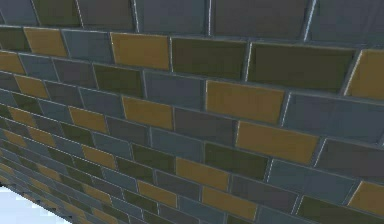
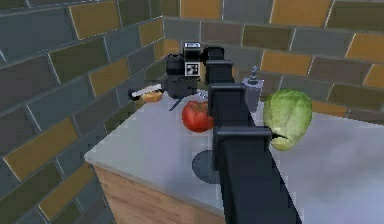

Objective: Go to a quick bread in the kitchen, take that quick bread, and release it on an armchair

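A small orange-brown lump (image 2: 151, 99), possibly the quick bread, lies at the far left of the grey countertop (image 2: 150, 150) in the arm side view, close to the tiled wall. The dark arm (image 2: 235, 140) reaches out over the counter. At its far end are two white marker squares (image 2: 186, 56), and left of them is the gripper (image 2: 162, 93), with its thin fingers at the orange-brown lump. The lump rests on the counter at the fingers, so I cannot tell whether the gripper holds anything.
A red tomato (image 2: 197, 117), a green lettuce head (image 2: 287, 118) and a grey shaker (image 2: 254, 90) stand on the counter beside the arm. A wood cabinet front (image 2: 130, 200) lies below. In the forward view a grey, olive and yellow tiled wall (image 1: 200, 110) stands very close.
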Robot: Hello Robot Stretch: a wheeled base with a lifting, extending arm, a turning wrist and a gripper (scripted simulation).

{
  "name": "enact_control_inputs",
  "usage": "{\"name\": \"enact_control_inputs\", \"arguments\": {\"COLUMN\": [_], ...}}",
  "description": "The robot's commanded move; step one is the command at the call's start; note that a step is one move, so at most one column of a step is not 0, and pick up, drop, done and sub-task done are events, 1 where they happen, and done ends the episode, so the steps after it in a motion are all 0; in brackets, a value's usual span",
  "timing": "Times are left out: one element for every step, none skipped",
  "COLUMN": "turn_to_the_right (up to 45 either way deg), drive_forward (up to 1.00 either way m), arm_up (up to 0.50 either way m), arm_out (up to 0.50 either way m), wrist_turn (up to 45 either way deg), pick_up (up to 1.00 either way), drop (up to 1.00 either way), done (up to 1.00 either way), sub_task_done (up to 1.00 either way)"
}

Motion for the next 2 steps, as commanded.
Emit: {"name": "enact_control_inputs", "arguments": {"turn_to_the_right": [0.0,0.0], "drive_forward": [0.0,0.0], "arm_up": [0.0,0.0], "arm_out": [0.0,0.0], "wrist_turn": [-45.0,-45.0], "pick_up": [0.0,0.0], "drop": [0.0,0.0], "done": [0.0,0.0], "sub_task_done": [0.0,0.0]}}
